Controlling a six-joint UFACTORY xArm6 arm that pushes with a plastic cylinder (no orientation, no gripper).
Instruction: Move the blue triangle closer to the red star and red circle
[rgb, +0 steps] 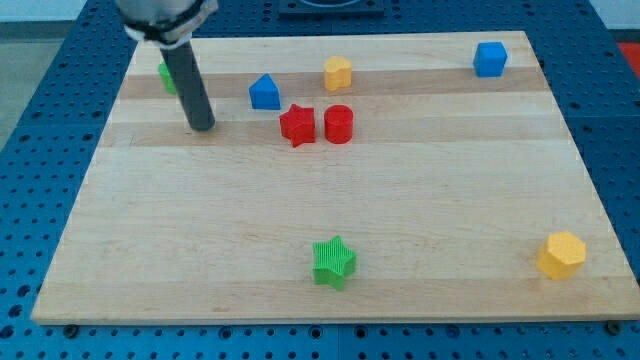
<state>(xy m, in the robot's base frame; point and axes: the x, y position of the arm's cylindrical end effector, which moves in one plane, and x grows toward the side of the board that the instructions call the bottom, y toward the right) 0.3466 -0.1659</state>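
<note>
**Blue triangle already near the red pair, small gap left**

The red plastic star block (297, 125) serves here as the landmark. Just beside it, toward the view's right, stands the red plastic cylinder block (338, 124), the "red circle" of the task; a thin strip of wood shows between the two, so they seem not to touch.

The blue plastic triangle block (264, 92) sits near the red star, toward the view's top and left of it. A narrow gap of bare wooden table top (330, 210) appears between them, though I cannot say for sure that the corners are apart. In my judgement the task is mostly done: the triangle is already close to the pair, and only a short push toward the view's bottom and right would bring it nearer.

The arm has no gripper, only a straight dark rod, so there is nothing to open or close and it holds nothing. The tip (202, 127) rests on the board to the view's left of the red star, well apart from it, and also left and a little below the blue triangle, not touching it.

Other blocks are further from the red star: a yellow block (338, 72) above it, a blue cube (490, 58) far upper right, a green star (333, 262) well below, a yellow hexagonal block (561, 254) lower right, and a green block (166, 75) half hidden behind the rod.
</note>
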